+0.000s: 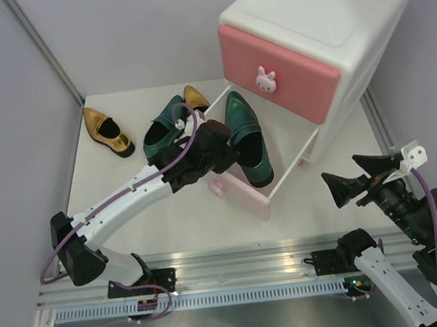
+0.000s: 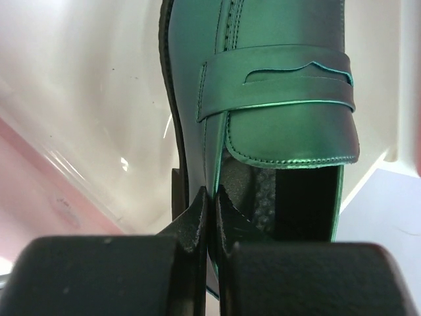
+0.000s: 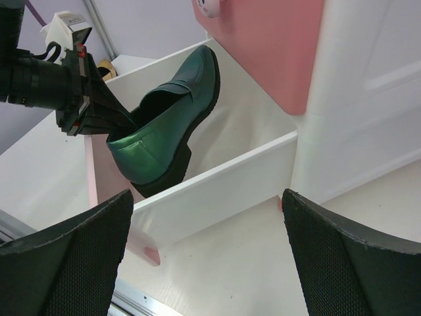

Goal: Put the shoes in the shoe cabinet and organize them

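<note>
The white shoe cabinet (image 1: 319,10) stands at the back right with its upper pink drawer front (image 1: 279,74) shut and its lower drawer (image 1: 242,196) pulled out. My left gripper (image 1: 229,156) is shut on the side rim of a dark green shoe (image 1: 247,136) that lies in the open drawer, toe toward the cabinet. In the left wrist view the fingers (image 2: 197,217) pinch the shoe's (image 2: 276,99) side wall. The second green shoe (image 1: 163,126) and two gold shoes (image 1: 108,131) (image 1: 195,97) lie on the table. My right gripper (image 1: 360,176) is open and empty, right of the drawer.
The right wrist view shows the drawer's white side wall (image 3: 217,191), the green shoe (image 3: 168,125) and the left gripper (image 3: 122,122) beyond my open right gripper (image 3: 207,197). Grey walls close the back and left. A metal rail (image 1: 237,260) runs along the near edge.
</note>
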`<state>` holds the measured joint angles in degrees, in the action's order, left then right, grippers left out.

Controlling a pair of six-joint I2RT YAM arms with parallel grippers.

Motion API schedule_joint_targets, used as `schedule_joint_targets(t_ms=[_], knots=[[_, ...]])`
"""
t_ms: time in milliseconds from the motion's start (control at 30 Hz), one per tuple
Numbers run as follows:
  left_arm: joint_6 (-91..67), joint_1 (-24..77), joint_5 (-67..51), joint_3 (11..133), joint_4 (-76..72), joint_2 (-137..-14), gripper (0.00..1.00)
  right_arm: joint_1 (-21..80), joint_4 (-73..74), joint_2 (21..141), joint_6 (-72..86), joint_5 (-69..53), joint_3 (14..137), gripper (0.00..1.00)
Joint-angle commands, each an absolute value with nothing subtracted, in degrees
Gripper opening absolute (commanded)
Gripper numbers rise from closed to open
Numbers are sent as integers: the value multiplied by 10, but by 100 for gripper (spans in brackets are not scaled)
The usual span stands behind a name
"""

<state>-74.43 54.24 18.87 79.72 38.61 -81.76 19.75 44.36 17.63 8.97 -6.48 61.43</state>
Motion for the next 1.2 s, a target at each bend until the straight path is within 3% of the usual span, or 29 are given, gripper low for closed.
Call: schedule_joint_targets(t_ms=[0, 300, 633, 1167], knots=[[-702, 542, 171, 864, 338, -835, 2, 198, 442, 170, 86, -55, 613, 98], [-601, 489, 109, 915, 364, -877, 2, 198, 448, 170, 86, -53, 617, 98], [-320, 411, -16, 1037, 427, -970, 2, 198, 453, 185, 74, -44, 627, 98], [-115, 326, -77, 1063, 433, -1020, 2, 198, 444, 214, 65, -32, 634, 98]])
